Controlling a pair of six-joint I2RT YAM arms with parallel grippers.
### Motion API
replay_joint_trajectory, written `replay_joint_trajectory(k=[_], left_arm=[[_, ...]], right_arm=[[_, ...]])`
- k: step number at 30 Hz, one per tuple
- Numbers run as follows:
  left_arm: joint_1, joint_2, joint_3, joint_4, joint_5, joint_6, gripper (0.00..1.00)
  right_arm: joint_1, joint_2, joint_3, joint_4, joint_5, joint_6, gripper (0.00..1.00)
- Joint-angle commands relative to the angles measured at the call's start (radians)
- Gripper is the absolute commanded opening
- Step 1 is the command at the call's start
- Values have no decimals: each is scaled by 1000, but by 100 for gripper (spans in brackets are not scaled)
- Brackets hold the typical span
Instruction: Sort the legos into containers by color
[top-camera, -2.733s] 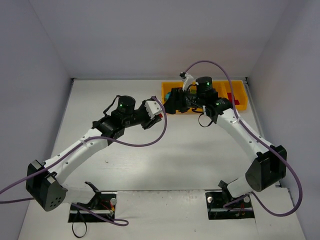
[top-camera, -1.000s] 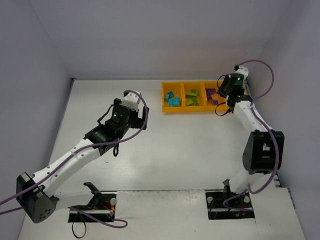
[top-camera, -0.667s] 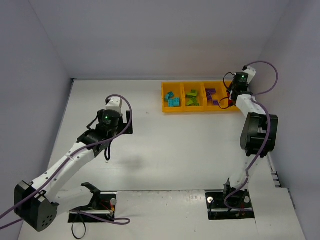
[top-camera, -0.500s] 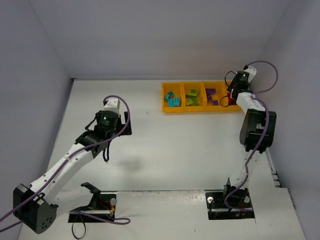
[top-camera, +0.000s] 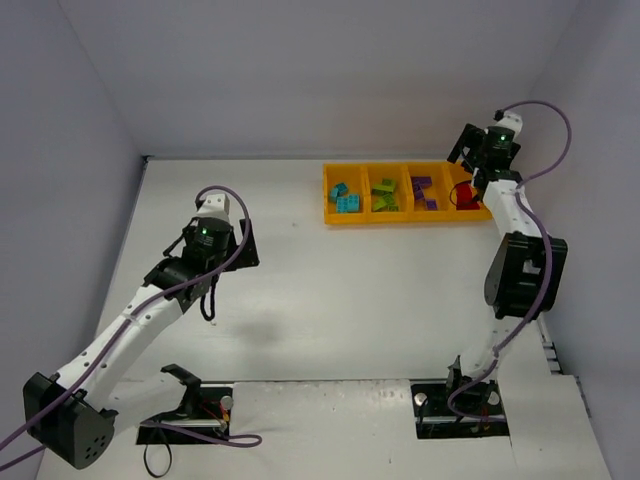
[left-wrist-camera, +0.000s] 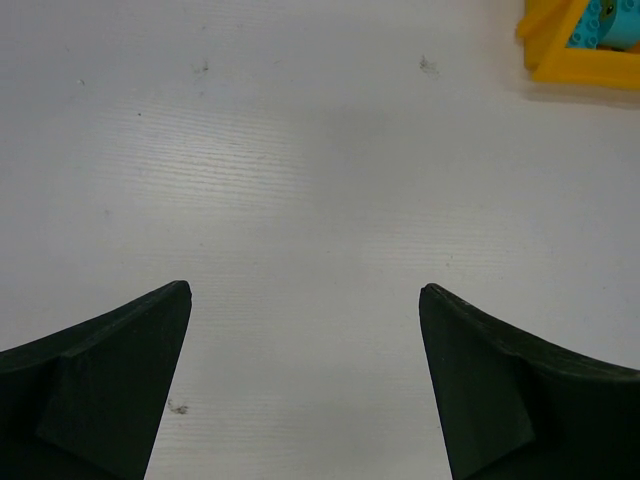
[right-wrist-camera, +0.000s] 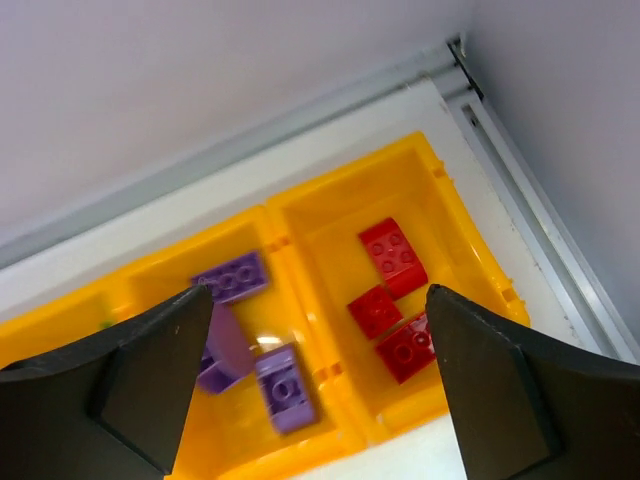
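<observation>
The orange-yellow tray of containers (top-camera: 333, 215) lies at the back of the table, with four compartments in a row. From left to right they hold teal legos (top-camera: 344, 198), green legos (top-camera: 385, 196), purple legos (top-camera: 424, 191) and red legos (top-camera: 466, 194). My right gripper (top-camera: 468, 150) hangs open above the tray's right end. In its wrist view, the right gripper (right-wrist-camera: 318, 290) is empty over three red bricks (right-wrist-camera: 392, 255) and purple bricks (right-wrist-camera: 285, 388). My left gripper (top-camera: 240, 248) stands open and empty over bare table, left of the tray. The left gripper (left-wrist-camera: 303, 290) sees the tray's corner (left-wrist-camera: 560, 62).
The back wall and a grey rail (right-wrist-camera: 520, 190) run close behind and right of the tray. The right wall stands next to my right arm (top-camera: 522, 270). White table (top-camera: 380, 290) stretches between the two arms.
My right gripper has opened over the tray's right end and lifted back a little; red bricks now show there. My left arm has drawn back to the left, away from the tray.
</observation>
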Motion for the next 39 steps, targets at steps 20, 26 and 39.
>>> replay_joint_trajectory(k=[20,26,39], left_arm=[[31,-158,311,-341,-11,-7,89],[33,-232,294,-362,14,-6,89],[33,-333,259,-404,35,-1,89]], right_arm=[[39,-992,-454,-330,-222,-13,100],[66,-1193,-543,-384,-162,-36,100],[76,-1259,-517,-465,-150,-35,100]])
